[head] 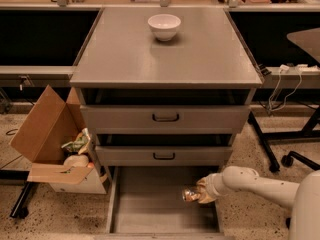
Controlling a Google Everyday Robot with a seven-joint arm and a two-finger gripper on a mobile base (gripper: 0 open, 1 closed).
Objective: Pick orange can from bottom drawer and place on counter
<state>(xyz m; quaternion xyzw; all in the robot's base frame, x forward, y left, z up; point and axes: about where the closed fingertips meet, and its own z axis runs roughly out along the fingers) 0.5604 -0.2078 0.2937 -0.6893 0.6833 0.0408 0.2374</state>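
The bottom drawer (145, 206) is pulled open under the cabinet, its grey floor bare on the left. The orange can (190, 195) is at the drawer's right side, lying sideways with its silvery end to the left, lifted a little above the floor. My gripper (199, 194) reaches in from the right over the drawer's right wall and is shut on the can. My white arm (260, 186) runs off to the lower right. The counter (125, 49) is the grey cabinet top above.
A white bowl (164, 26) stands at the back middle of the counter. Two upper grey drawers (165, 118) with black handles stick out slightly. An open cardboard box (55, 144) with rubbish sits on the floor at left. A chair base (295, 156) stands at right.
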